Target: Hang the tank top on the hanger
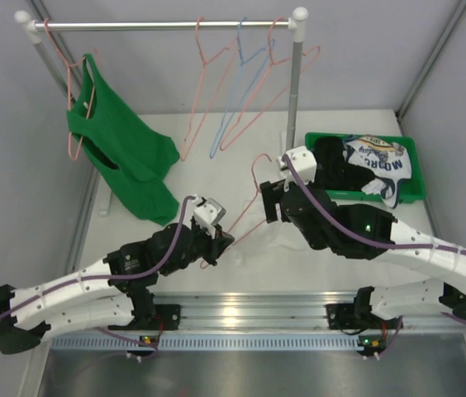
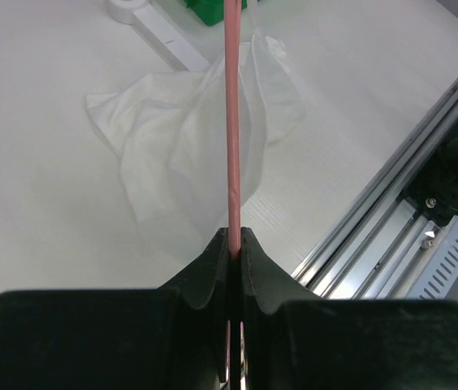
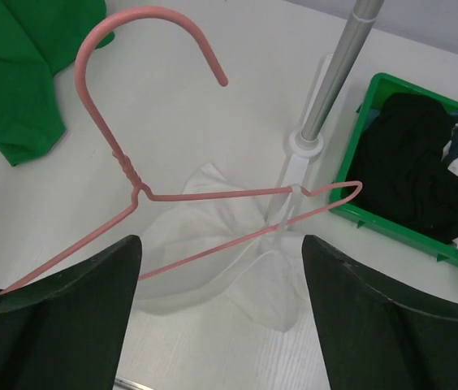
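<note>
Above the middle of the table [image 1: 216, 124], between the two arms: the hanger [image 3: 213, 195], thin pink wire, tilted, hook pointing to the far side and curving free in the air. Pinched near its left end by the left gripper [image 2: 235, 234], black fingers [image 2: 205, 276] pressed together on the wire, which runs straight out from between them. Just over the hanger's triangle, the right gripper [image 3: 221, 244], its own fingers [image 3: 75, 317] spread wide apart, one on either side, clear of the wire and gripping nothing. Under the hanger, on the white tabletop: the tank top [image 3: 221, 284], thin white fabric, crumpled in a loose heap just near of the rack post [image 3: 339, 69] and its base. One narrow white strip of it up at the hanger's right shoulder, crossing the wire beside the corner; whether looped round or only laid across, cannot tell. To the far left, a green tank top [image 1: 121, 157] on another pink hanger, hung from the left end of the rail [image 1: 163, 26]. Farther right along the same rail, more pink hangers and a blue hanger [image 1: 215, 149]. At the far right of the table, a green bin [image 1: 320, 139] with a black garment [image 1: 332, 169] and a white garment with blue lettering [image 1: 378, 161] inside.
</note>
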`<control>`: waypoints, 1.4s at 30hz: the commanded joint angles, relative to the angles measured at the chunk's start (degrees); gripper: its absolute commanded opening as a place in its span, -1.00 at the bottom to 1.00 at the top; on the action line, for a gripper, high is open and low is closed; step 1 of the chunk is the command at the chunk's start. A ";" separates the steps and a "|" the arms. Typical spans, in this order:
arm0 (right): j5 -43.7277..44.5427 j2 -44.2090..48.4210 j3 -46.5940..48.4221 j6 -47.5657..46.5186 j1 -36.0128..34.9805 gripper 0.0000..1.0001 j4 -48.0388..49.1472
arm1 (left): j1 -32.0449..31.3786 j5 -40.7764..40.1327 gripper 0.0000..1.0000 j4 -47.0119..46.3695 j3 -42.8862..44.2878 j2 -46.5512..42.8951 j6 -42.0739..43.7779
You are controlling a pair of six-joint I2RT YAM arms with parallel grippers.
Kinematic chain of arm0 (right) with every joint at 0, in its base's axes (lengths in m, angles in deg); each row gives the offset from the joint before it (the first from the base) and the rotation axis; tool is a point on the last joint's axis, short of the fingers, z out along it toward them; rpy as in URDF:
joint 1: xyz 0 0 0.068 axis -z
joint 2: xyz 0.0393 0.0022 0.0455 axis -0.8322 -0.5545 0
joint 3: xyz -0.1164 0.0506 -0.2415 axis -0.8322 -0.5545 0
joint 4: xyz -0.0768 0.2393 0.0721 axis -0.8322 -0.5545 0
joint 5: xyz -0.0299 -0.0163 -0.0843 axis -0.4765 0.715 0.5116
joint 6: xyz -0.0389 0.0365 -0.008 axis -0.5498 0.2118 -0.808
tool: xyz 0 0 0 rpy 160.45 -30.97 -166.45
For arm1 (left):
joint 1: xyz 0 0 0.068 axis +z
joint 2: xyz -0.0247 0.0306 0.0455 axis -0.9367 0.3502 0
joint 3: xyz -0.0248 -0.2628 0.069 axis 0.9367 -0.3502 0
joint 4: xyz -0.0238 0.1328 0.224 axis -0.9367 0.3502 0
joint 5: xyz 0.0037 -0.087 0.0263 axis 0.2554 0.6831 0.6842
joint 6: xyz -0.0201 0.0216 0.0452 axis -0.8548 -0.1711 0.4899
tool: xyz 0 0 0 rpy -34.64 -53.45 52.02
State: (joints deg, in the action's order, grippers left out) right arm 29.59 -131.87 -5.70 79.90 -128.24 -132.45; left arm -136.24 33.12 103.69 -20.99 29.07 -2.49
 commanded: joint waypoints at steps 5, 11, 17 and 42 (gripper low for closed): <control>0.27 3.13 0.01 -1.50 -0.85 0.76 4.18 | 0.21 -3.43 -1.00 -4.44 -4.52 -5.02 -3.33; 0.36 3.57 -0.08 -1.68 -0.85 0.80 4.97 | 0.21 -4.74 -1.00 -2.94 -7.16 -7.05 -5.88; 0.27 4.19 -0.08 -1.77 -0.85 0.80 5.41 | 0.21 -8.96 -1.00 -0.93 -10.58 -9.51 -10.62; -1.31 8.41 -3.69 -0.19 -0.85 0.77 4.79 | 10.01 -26.30 -1.00 12.45 -7.44 -11.54 -21.38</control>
State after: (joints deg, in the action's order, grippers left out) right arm 28.61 -124.88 -9.26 79.07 -128.27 -128.60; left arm -131.45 7.66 118.18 -32.11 16.72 -26.84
